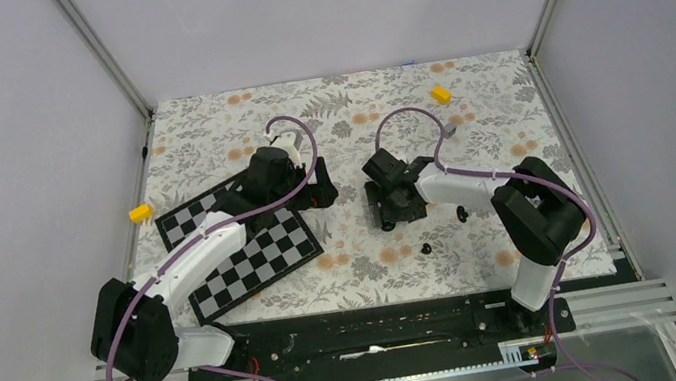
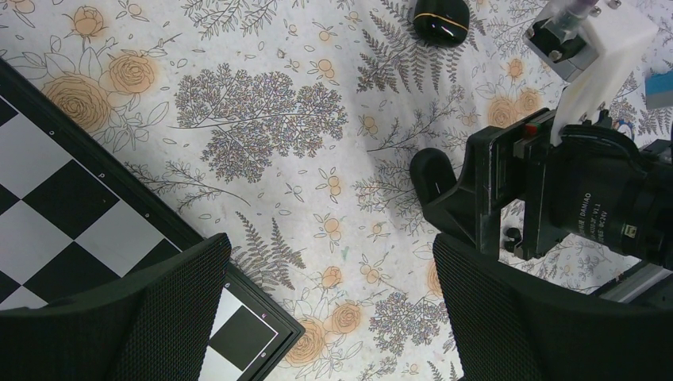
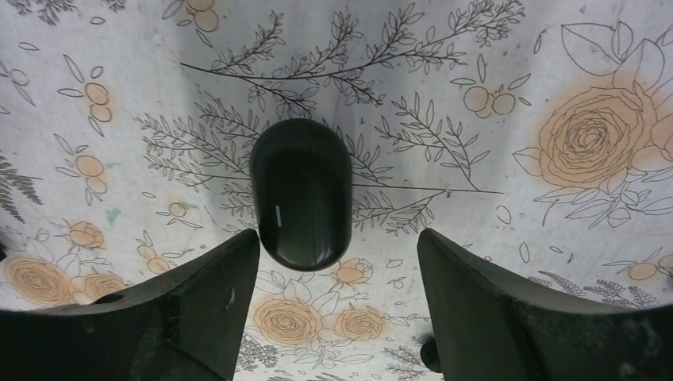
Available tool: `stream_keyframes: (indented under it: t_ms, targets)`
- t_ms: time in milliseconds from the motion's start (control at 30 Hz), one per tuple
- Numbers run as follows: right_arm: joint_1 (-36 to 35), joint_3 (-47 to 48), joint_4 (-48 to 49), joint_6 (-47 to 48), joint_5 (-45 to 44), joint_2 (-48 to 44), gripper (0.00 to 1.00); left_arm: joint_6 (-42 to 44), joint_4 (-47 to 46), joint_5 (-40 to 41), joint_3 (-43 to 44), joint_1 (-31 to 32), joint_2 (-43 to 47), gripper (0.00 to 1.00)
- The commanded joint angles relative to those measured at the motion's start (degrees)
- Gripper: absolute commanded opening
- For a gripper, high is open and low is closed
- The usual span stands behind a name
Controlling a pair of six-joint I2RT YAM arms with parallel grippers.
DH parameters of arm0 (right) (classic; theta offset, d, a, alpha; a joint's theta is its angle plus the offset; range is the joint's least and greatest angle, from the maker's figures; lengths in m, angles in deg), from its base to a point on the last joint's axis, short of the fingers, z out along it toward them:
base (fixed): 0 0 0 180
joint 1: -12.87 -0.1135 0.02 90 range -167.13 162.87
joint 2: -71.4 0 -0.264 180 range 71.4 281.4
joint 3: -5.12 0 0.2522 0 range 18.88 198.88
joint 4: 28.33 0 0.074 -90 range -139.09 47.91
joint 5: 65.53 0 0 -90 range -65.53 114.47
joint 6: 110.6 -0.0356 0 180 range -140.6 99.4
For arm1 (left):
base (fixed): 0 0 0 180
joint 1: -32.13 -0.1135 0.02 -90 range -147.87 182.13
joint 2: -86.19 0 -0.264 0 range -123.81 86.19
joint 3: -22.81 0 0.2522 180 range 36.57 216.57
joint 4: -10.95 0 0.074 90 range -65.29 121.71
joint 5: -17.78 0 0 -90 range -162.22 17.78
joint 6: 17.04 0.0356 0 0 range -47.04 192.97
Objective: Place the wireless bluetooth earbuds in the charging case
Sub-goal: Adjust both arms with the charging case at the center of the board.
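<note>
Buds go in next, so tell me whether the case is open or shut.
Shut, it seems: the case lies on the cloth as one smooth black pebble, with no lid raised and no inner face showing.

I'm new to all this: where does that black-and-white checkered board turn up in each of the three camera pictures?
Top external: the checkered board lies left of centre, partly under the left arm.
Left wrist: the board fills the lower left, one corner pointing toward the bottom middle.
Right wrist: not in it.
Shared landmark: the flowered cloth, seen in all three views.
</note>
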Motion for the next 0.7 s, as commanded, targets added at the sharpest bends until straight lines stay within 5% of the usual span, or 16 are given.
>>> stream_keyframes:
  t_ms: [0, 333, 667]
  targets:
    - [-0.3, -1.0, -2.4, 1.6, -4.0, -0.9, 0.81, -0.4, -1.9, -0.3, 0.9, -0.3, -0.3, 0.99]
    - [3.3, -6.1, -4.7, 1.4, -9.7, -6.3, 0.84, -0.3, -2.0, -0.7, 1.0, -0.3, -0.5, 0.99]
    - [7.7, -11.2, 4.7, -4.4, 0.8, -14.9, 0.82, -0.8, -2.6, -3.1, 1.0, -0.3, -1.5, 0.99]
